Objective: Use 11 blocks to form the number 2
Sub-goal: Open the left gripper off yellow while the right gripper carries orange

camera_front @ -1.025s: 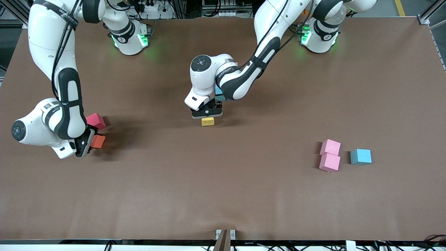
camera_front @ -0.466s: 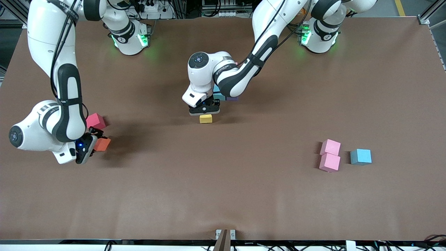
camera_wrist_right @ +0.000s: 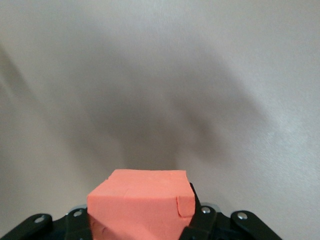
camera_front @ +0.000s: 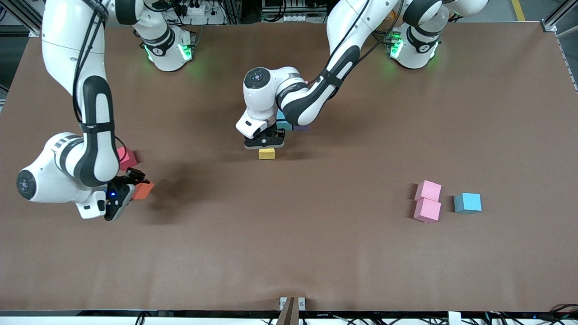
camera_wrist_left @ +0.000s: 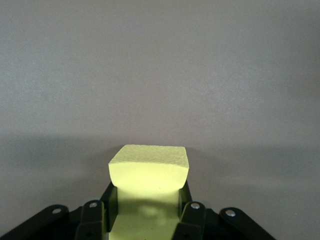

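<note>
The right gripper [camera_front: 133, 187] sits toward the right arm's end of the table, clamped on an orange block [camera_front: 143, 191] that pokes out from between its fingers; the right wrist view shows that block [camera_wrist_right: 139, 205] filling the jaws over bare table. A crimson block [camera_front: 127, 158] lies just beside this arm, partly hidden by it. The left gripper [camera_front: 265, 143] is at mid-table, its fingers squeezed together on a yellow block [camera_front: 267, 154], seen pinched in the left wrist view [camera_wrist_left: 149, 170]. The started number 2 [camera_front: 293, 126] lies directly under the left arm's wrist, only slivers of light blue and purple showing. So the relation that matters: the digit is right at the left gripper, whereas the orange block must travel well away from the right gripper toward mid-table. Two pink blocks [camera_front: 427, 201] and a light blue block [camera_front: 468, 202] wait toward the left arm's end.
</note>
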You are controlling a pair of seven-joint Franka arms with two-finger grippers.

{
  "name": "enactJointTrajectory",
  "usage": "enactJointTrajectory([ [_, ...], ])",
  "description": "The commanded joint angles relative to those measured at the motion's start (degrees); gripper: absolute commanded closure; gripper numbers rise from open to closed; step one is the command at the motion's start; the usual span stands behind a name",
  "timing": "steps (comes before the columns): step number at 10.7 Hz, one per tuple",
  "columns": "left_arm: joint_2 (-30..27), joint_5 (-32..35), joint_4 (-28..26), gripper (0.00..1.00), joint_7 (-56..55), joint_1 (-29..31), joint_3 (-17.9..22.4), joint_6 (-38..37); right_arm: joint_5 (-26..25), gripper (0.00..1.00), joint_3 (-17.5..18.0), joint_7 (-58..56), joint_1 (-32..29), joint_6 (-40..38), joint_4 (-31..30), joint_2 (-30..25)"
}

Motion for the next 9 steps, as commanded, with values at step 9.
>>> enactJointTrajectory([
  [9,2.06,-1.22,0.96,0.59,1.19,-1.20,0.40,-0.74,-2.41,0.61,0.32,20.71,9.00,-5.12,6.44,-2.94],
])
